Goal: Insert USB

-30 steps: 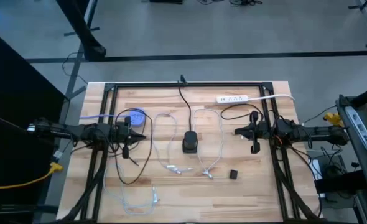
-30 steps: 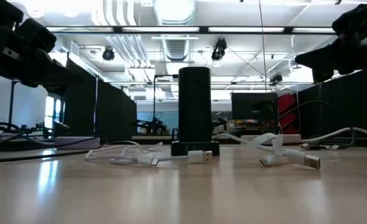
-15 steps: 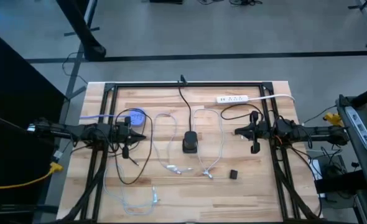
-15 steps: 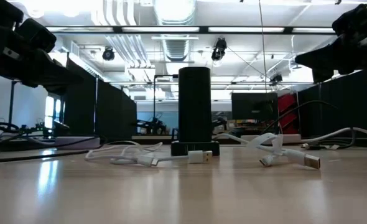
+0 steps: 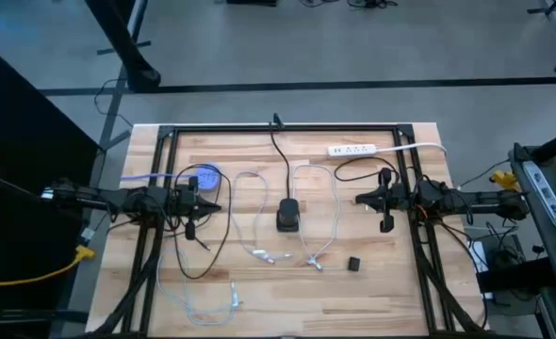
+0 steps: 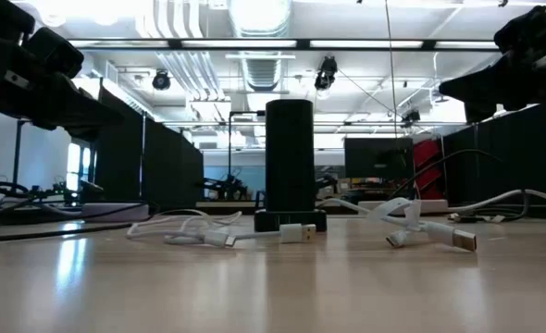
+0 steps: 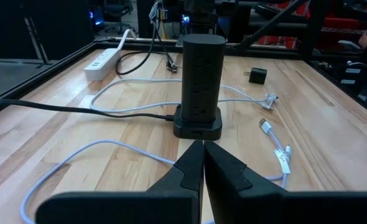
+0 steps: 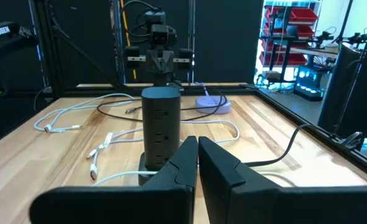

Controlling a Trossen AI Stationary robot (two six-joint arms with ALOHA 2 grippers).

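Note:
A black upright power tower [image 5: 287,216] stands on its base at the table's middle, also in the low view [image 6: 289,166] and both wrist views [image 7: 201,87] [image 8: 159,127]. White USB cables lie on the wood around it; plug ends rest near the tower [image 5: 267,255] [image 5: 316,265] [image 6: 300,232] [image 7: 269,127]. My left gripper [image 5: 223,206] hovers left of the tower, shut [image 7: 203,147]. My right gripper [image 5: 357,200] hovers right of the tower, shut [image 8: 196,144]. Neither holds anything.
A white power strip [image 5: 351,149] lies near the far edge. A small black adapter [image 5: 353,265] sits near the right of the cables. A blue disc [image 5: 205,175] lies by the left arm. Another white cable [image 5: 207,301] lies toward the near edge. Black cords cross the table.

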